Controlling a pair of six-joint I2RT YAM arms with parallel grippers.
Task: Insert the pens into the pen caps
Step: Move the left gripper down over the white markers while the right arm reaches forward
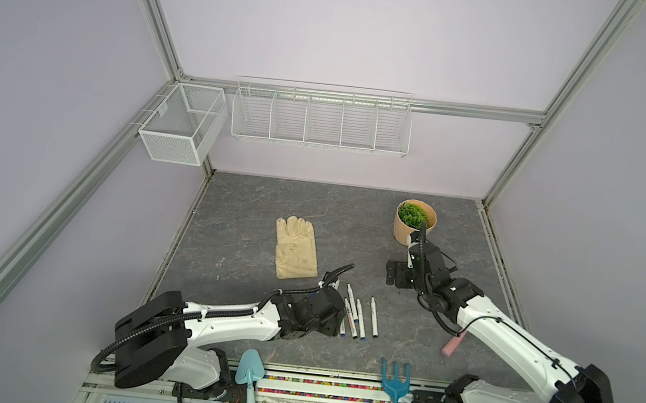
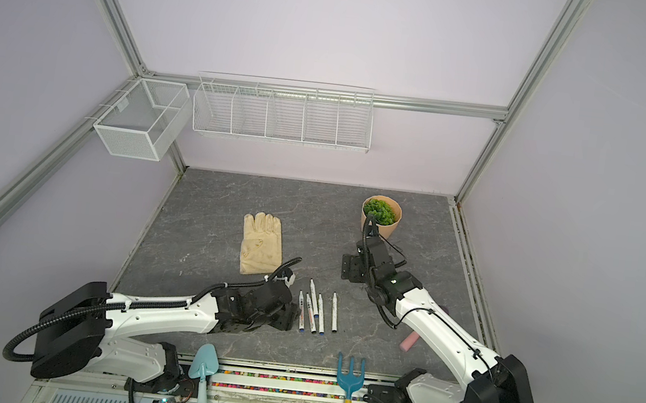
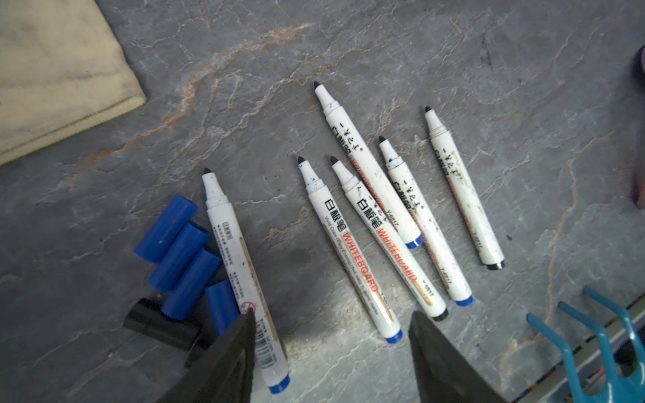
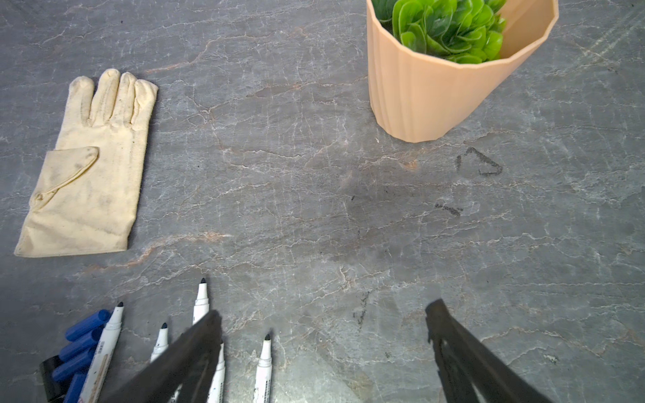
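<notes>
Six white pens lie uncapped on the grey table. Five of them (image 3: 349, 258) fan out together, also seen in both top views (image 1: 357, 317) (image 2: 316, 312). The sixth pen (image 3: 241, 275) lies apart beside the pen caps: several blue caps (image 3: 179, 256) and a black cap (image 3: 157, 322). My left gripper (image 3: 331, 314) is open low over the table. One of its fingers (image 3: 244, 335) touches the sixth pen's barrel, and its rear part and another pen's blue end show between the jaws. My right gripper (image 4: 323, 310) (image 1: 398, 272) hangs open and empty over bare table, beyond the pens. The left arm hides the caps in both top views.
A cream glove (image 1: 296, 248) lies behind the pens. A peach pot with a green plant (image 1: 414, 222) stands at the back right. A pink block (image 1: 453, 346), a blue hand rake (image 1: 394, 381) and a light blue trowel (image 1: 250, 369) lie near the front edge. Wire baskets (image 1: 320, 120) hang on the wall.
</notes>
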